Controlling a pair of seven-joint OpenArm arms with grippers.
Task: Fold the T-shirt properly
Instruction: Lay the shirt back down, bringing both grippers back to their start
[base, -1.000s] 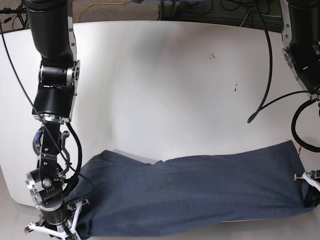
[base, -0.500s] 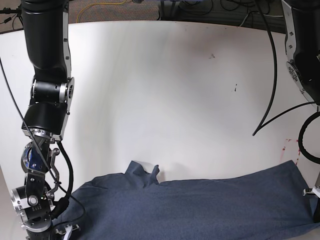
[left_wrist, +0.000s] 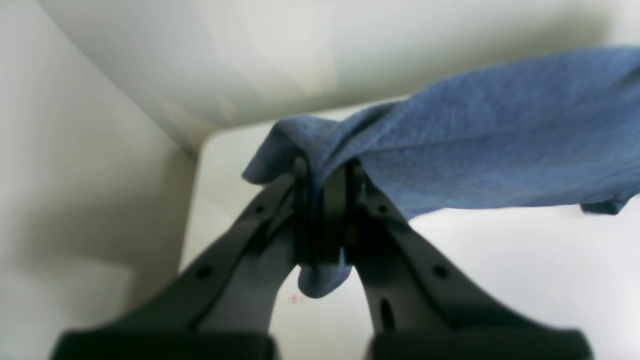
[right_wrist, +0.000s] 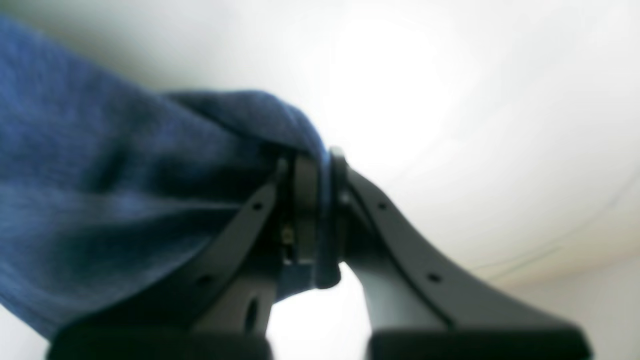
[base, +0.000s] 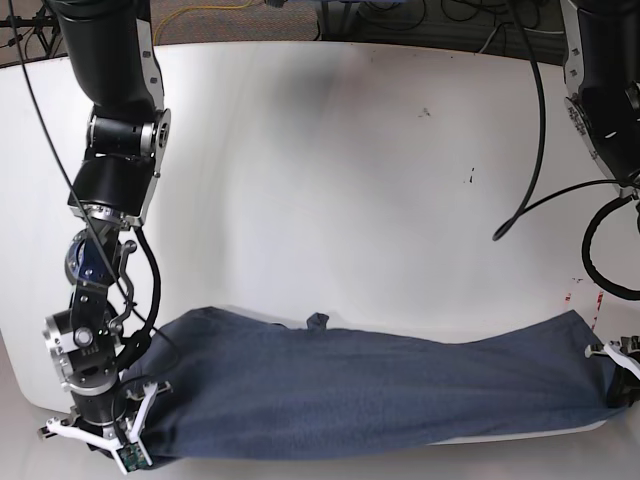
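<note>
Both end effectors are clamped on one T-shirt (base: 380, 385) — left end effector (left_wrist: 327, 220) and right end effector (right_wrist: 312, 220) pinching opposite ends. Soft, heathered navy cloth stretches between them along the white desk's (base: 330, 180) near edge — a long, rumpled band.

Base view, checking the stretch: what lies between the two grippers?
The T-shirt, stretched from the right gripper to the left gripper.

1. The T-shirt (base: 380, 390) I hold is dark heathered navy, plain on the side showing.
2. My left gripper (left_wrist: 327, 210) and right gripper (right_wrist: 312, 210) have matte black fingers.
3. The table (base: 350, 180) is white, with small dark specks toward two o'clock and red marks at four o'clock.
</note>
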